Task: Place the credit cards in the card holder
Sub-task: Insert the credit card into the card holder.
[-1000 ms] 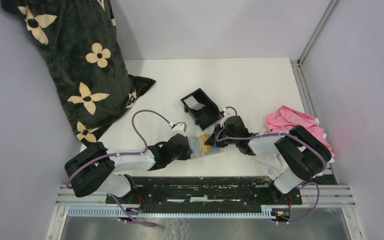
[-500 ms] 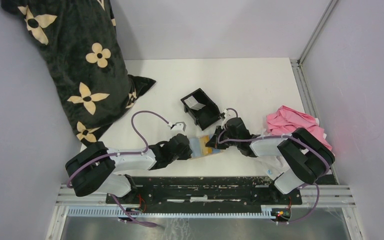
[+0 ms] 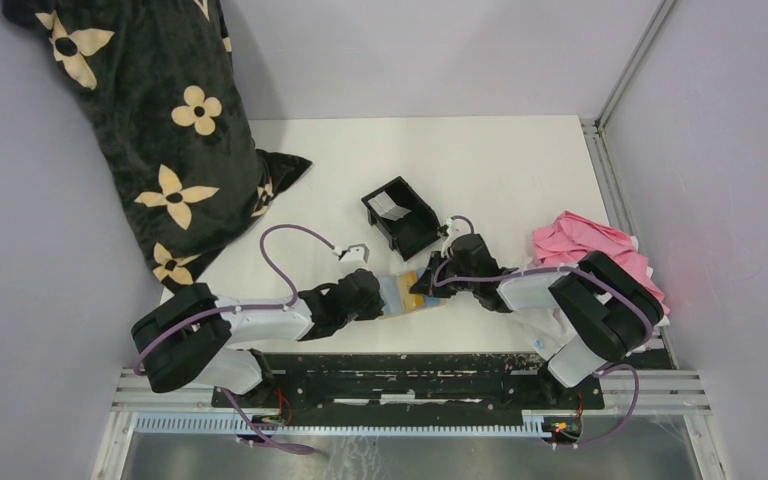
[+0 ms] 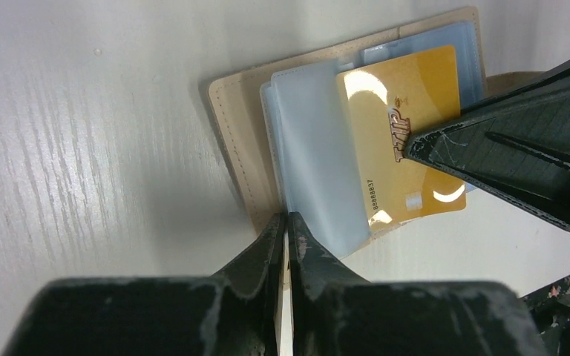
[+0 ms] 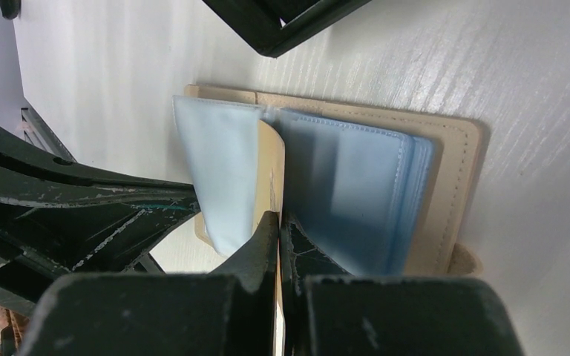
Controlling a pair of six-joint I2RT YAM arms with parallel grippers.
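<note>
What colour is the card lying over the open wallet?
The card is golden-yellow; the left wrist view shows it best.

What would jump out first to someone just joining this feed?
Front and centre, the left end effector pinches the edge of the open card holder while the right end effector grips the golden card over its clear sleeves. A black floral blanket fills the far-left corner; a pink cloth lies at right.
</note>
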